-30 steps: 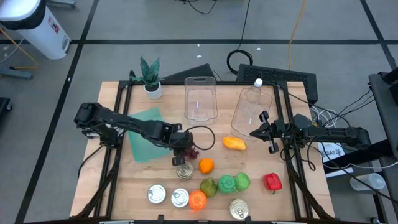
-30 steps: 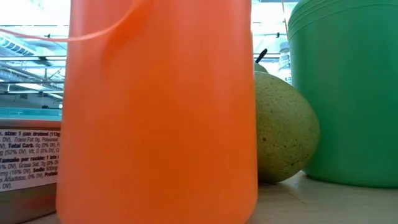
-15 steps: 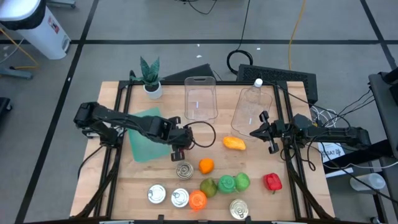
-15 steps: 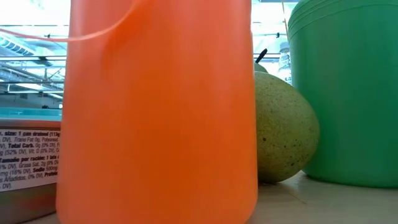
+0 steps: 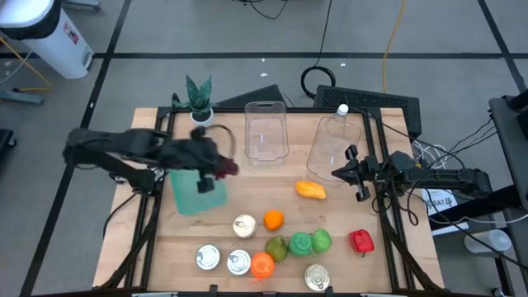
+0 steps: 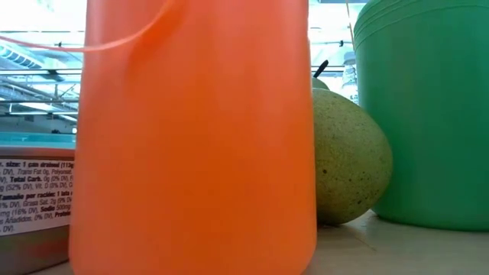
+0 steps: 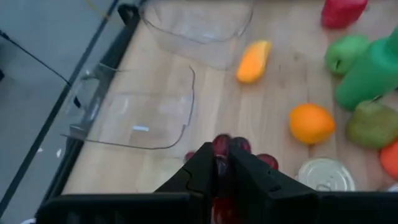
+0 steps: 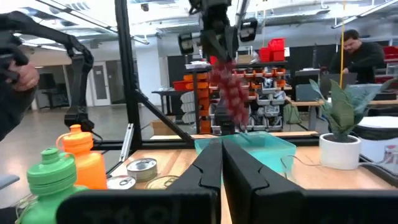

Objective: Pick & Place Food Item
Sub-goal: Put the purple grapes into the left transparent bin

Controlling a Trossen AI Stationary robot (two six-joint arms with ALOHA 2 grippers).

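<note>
From the high view, my left tool is pinching a bunch of red grapes and holds it in the air above the teal container, near the clear box at the back of the bench. My right tool is pressed together, holds nothing, and waits at the right side beside the clear jug. I judge that the carry step is in hand: the grapes are lifted but not yet placed. The next move calls for bringing them over one container, lowering them inside, and only then spreading the fingers.

The low view gives me nothing of the arms. It shows only an orange bottle, a green bottle, a pear and a can very close.

The left wrist view shows the grapes between my left fingers, with the clear box just ahead and below, and an orange and a mango farther off.

The right wrist view shows what the others do not: the grapes hang free under the left tool, well above the teal container. A potted plant stands beside it, and a person is in the room behind.
</note>
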